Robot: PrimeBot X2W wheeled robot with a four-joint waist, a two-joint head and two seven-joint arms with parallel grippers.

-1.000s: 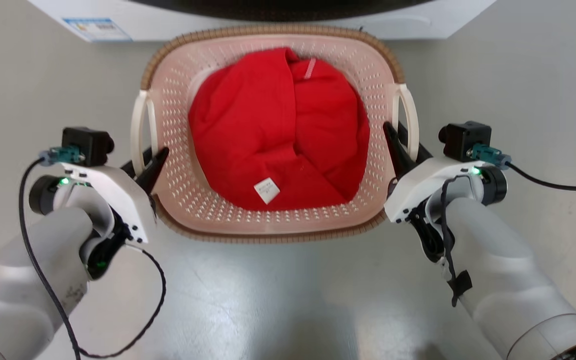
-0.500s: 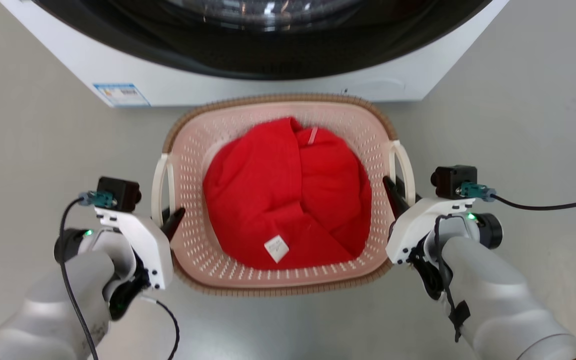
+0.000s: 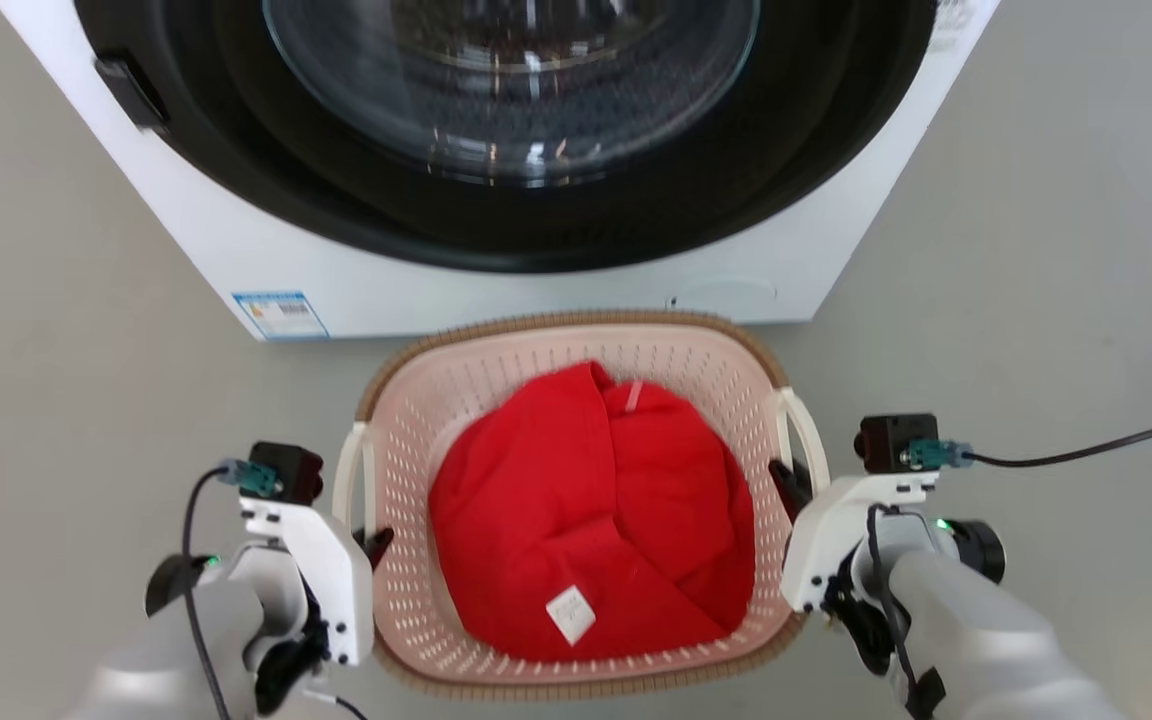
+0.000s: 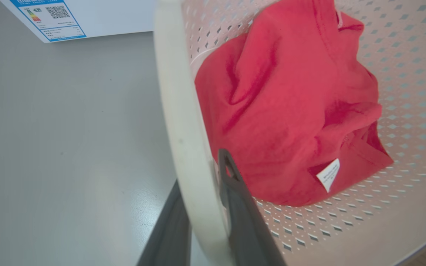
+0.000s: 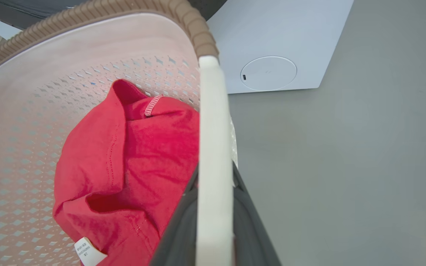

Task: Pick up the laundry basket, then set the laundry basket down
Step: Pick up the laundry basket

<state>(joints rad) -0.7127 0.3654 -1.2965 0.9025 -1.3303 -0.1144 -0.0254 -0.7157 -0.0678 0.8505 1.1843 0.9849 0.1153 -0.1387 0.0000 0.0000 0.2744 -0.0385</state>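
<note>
Clearly the head camera has moved over the last second: the washer (image 3: 236, 250) now takes up the top of the head view, door glass and all, and the basket (image 3: 536, 362) sits lower and smaller in that view. That shift belongs mostly to the camera.

What has not changed is the hold. The left gripper (image 3: 370, 545) is still closed narrowly on the left handle (image 4: 183, 129), one dark finger on each side of the white bar. The right gripper (image 3: 794, 485) clamps the right handle (image 5: 213, 147) the same way, after a slight further tightening. Both stand where they did against the basket's sides.

The basket is between the two arms, just in front of the washer. Its far rim is near the washer's base, and a red garment (image 3: 596, 520) is bunched inside. Whether its bottom has left the floor (image 3: 1036, 250) cannot be told from these views.

As a judgement, the grasp looks finished and the lift is beginning as the body moves. Both arms will need to rise evenly so that the basket stays level. Setting it down remains to be done.
</note>
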